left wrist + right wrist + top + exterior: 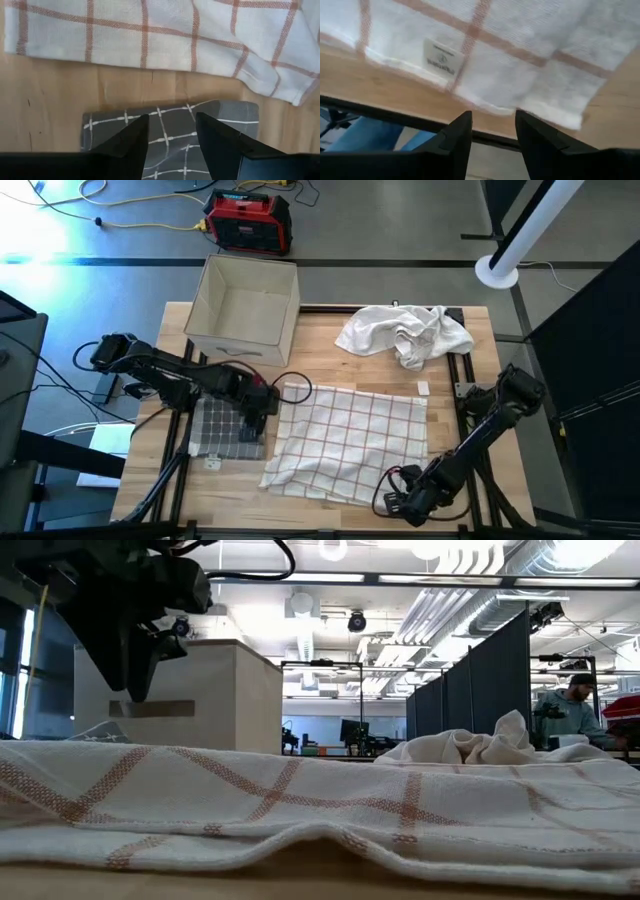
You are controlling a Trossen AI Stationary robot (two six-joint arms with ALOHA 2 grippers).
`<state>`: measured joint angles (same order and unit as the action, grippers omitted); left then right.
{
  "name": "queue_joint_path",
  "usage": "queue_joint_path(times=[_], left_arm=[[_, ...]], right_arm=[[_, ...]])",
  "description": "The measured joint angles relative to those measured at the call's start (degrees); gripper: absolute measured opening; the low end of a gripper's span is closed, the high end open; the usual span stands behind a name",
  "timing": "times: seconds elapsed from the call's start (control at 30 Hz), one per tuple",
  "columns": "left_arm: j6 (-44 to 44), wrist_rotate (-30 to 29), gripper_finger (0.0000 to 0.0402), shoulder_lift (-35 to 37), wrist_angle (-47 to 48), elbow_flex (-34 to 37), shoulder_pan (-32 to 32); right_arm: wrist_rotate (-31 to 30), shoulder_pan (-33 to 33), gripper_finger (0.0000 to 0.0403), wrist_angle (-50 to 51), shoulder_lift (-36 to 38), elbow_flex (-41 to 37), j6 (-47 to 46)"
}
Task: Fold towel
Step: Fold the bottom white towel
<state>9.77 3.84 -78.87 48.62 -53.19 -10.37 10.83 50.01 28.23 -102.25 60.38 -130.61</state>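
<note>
A white cloth towel with a red-orange check [348, 442] lay spread flat in the middle of the wooden surface [330, 505]. The left tool [253, 418] hovered over a folded grey checked cloth [225, 430] just beside the towel's left edge, fingers apart and empty. The right tool [397, 502] sat at the towel's near right corner, fingers apart. A crumpled white cloth [405, 332] lay behind.
</note>
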Motion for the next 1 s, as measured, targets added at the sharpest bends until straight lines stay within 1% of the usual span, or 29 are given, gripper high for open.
queue_joint_path(times=[0.17,0.27,0.53,0.73,0.8,0.87,1.0], left_arm=[[-1.4,0.0,0.0154,0.0,-0.2,0.0,0.0],[-1.4,0.0,0.0154,0.0,-0.3,0.0,0.0],[-1.5,-0.1,0.0154,0.0,-0.5,0.0,0.3],[-1.7,-0.3,0.0154,0.0,-0.9,0.0,0.3],[-1.7,-0.4,0.0154,0.0,-0.9,0.0,0.3],[-1.7,-0.4,0.0154,0.0,-0.9,0.0,0.3],[-1.5,-0.4,0.0154,0.0,-0.9,0.0,0.3]], right_arm=[[0.1,-0.3,0.0138,4.5,-0.2,0.0,0.1],[-0.1,-0.5,0.0138,5.6,-0.2,-0.1,0.3],[-0.2,-0.7,0.0138,4.3,-1.0,-0.1,0.5],[-0.5,-0.9,0.0132,-0.3,-2.7,-0.1,0.6],[-0.3,-0.9,0.0118,-0.6,-3.0,-0.1,0.8],[-0.3,-0.9,0.0094,-0.6,-3.0,-0.1,1.1],[0.0,-0.8,0.0023,-0.2,-2.8,-0.1,2.8]])
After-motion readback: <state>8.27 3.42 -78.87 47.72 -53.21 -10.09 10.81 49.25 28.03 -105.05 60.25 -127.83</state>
